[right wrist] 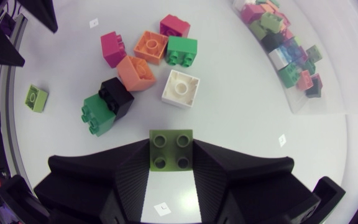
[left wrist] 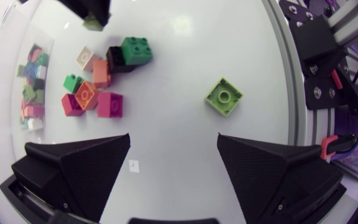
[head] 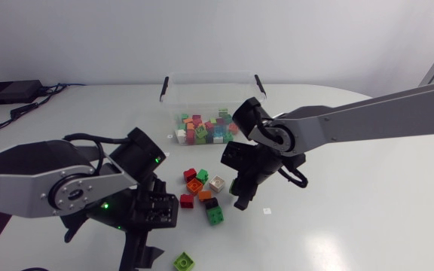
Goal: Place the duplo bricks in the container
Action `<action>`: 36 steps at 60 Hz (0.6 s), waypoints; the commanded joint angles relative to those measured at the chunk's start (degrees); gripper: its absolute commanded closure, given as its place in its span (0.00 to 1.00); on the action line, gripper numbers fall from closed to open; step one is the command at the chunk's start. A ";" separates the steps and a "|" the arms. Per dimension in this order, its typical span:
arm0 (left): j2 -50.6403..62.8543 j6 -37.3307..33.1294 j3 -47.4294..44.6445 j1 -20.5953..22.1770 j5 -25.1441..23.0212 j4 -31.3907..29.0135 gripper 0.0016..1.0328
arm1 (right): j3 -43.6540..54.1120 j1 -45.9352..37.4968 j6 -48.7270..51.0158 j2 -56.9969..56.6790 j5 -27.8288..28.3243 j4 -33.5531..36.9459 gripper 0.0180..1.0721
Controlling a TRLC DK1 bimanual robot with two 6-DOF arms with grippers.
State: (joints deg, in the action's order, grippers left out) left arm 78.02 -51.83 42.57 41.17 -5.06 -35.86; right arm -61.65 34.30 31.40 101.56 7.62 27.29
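My right gripper (right wrist: 171,155) is shut on an olive-green duplo brick (right wrist: 171,149), just above the table beside a loose pile: white brick (right wrist: 182,88), black brick (right wrist: 117,95), green brick (right wrist: 97,114), salmon brick (right wrist: 135,73) and others. In the head view this gripper (head: 239,197) hangs right of the pile (head: 202,188). My left gripper (left wrist: 173,155) stands open with nothing between its fingers. A lime brick (left wrist: 224,96) lies ahead of it, also visible near the front edge (head: 184,261). The clear container (head: 213,102) at the back holds several bricks.
A black device with cables (head: 10,92) sits at the table's back left corner. Small white markers (head: 267,211) lie on the tabletop. My left arm (head: 59,181) covers the front left area, between the pile and the table's left side.
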 commanded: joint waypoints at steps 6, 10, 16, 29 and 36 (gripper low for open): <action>1.00 -5.47 -1.96 5.06 -0.30 0.70 0.05 | 1.62 -1.70 1.39 -5.67 0.29 2.42 0.73; 1.52 -7.49 -1.96 6.29 -0.39 1.23 0.05 | 1.71 -2.31 1.65 -7.69 1.00 3.03 0.73; 2.67 -10.92 -1.79 7.17 -1.27 1.23 0.05 | 1.62 -3.89 1.83 -10.77 2.05 3.74 0.73; 7.85 -14.96 -0.29 8.58 -3.11 1.23 0.06 | 0.12 -8.82 1.74 -17.45 6.45 4.18 0.73; 11.28 -16.55 1.29 9.11 -4.34 1.23 0.06 | -1.02 -11.45 1.47 -20.00 8.73 4.26 0.73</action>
State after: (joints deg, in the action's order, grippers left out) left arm 86.85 -65.58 42.13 49.69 -8.47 -34.46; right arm -61.73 24.12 31.83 83.09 15.22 30.74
